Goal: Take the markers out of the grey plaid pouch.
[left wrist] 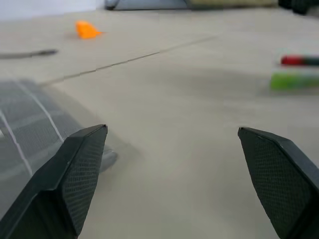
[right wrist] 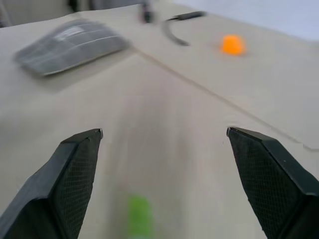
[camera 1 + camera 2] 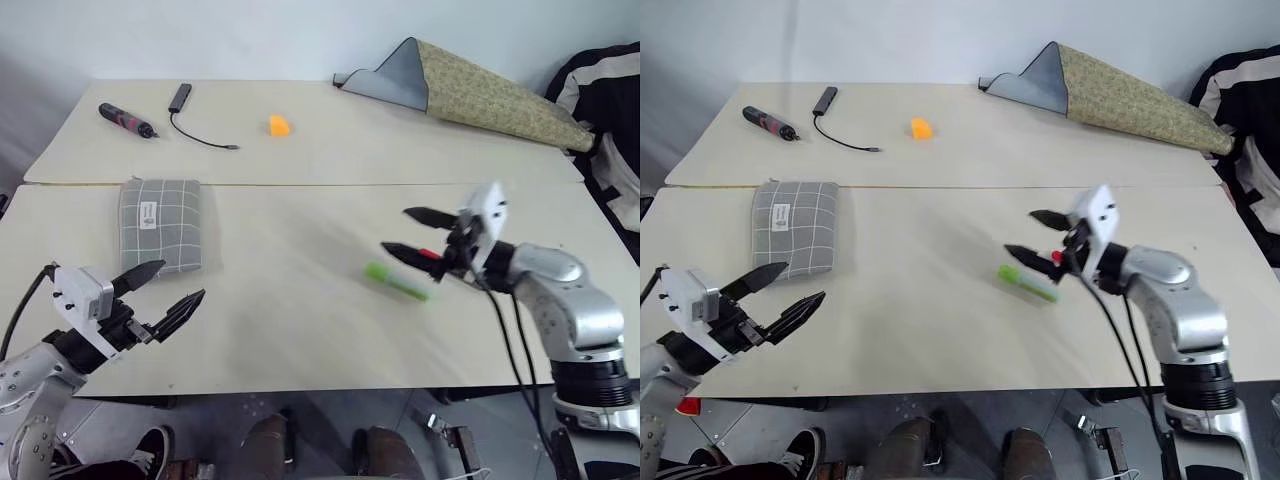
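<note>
**Markers out on the table, pouch lying flat at the left**

White label (image 3: 148, 214) on the grey plaid pouch (image 3: 161, 224), printing too small to read; no other writing legible anywhere.

Pouch flat and rectangular, grey cloth crossed by thin white grid lines, resting at about 9 o'clock on the near table (image 3: 300, 340), just below the seam between the two tabletops.

Lime green marker (image 3: 396, 281) short and thick, lying on the near table at about 3 o'clock, well apart from the pouch; reddish marker (image 3: 427, 255) just beside it, seen between the fingers of the right gripper (image 3: 408, 232), whether touched or loose cannot be told.

Right gripper spread wide, hovering just above the green marker; left gripper (image 3: 168, 290) also spread wide with nothing between its fingers, at 8 o'clock near the pouch's near edge.

On the far table: dark red-and-black pen-shaped tool (image 3: 127, 119) at 11 o'clock; black cable (image 3: 195, 131) beside it; small orange wedge (image 3: 280, 125) near 12; olive patterned cloth (image 3: 480, 95) with grey underside at 1 o'clock.
</note>
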Motion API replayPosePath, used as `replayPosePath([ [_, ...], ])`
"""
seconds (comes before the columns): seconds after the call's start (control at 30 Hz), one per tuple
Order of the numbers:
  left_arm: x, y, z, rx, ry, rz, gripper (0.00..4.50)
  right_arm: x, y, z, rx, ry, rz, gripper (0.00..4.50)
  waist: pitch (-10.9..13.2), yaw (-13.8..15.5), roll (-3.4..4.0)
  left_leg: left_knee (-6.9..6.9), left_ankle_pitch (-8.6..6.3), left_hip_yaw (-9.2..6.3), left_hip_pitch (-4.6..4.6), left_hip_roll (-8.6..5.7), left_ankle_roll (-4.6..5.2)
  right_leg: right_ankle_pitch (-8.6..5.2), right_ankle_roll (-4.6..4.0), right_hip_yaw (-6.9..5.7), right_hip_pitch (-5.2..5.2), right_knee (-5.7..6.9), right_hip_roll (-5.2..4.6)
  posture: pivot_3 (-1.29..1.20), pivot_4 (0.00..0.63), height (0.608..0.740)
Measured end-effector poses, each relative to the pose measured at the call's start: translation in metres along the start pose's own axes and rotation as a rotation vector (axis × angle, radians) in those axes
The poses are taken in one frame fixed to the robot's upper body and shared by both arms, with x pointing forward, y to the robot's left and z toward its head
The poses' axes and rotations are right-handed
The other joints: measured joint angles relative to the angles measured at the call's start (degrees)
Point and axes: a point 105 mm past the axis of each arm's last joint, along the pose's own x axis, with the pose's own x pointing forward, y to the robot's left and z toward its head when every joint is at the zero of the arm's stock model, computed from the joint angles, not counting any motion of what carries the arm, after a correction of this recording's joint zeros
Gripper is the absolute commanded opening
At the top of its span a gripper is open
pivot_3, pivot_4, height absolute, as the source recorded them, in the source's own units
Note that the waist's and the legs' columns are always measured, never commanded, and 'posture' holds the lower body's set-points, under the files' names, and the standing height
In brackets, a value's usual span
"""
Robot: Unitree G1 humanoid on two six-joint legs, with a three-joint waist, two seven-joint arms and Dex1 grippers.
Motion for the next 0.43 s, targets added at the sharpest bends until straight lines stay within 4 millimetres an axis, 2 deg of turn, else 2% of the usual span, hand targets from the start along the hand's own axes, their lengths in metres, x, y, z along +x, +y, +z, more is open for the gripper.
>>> replayPosePath([
  [0.17, 0.002, -0.006, -0.02, 0.053, 0.058, -0.023, 4.46, -0.021, -0.041, -0.034, -0.051, 0.062, -0.247, 4.2, 0.0, -0.2, -0.02, -0.12, -0.02, 0.08, 0.02, 0.04, -0.06, 0.0, -0.01, -0.04, -0.08, 0.11, 0.05, 0.0, 0.15, 0.74],
  [0.3, 0.009, -0.008, -0.024, 0.045, 0.042, -0.029, 4.46, -0.042, -0.077, -0.055, -0.068, 0.11, -0.517, 4.2, 0.0, -0.2, -0.02, -0.01, 0.14, 0.08, 0.03, 0.04, 0.22, 0.0, -0.01, -0.07, -0.07, 0.25, 0.04, 0.0, 0.15, 0.74],
  [0.43, 0.017, -0.013, -0.024, 0.055, 0.037, -0.059, 4.46, -0.055, -0.093, -0.066, -0.034, 0.107, -0.672, 4.2, 0.0, -0.2, 0.01, 0.08, 0.12, 0.08, 0.03, 0.04, 0.2, 0.0, -0.01, -0.06, -0.02, 0.25, 0.04, 0.0, 0.15, 0.74],
])
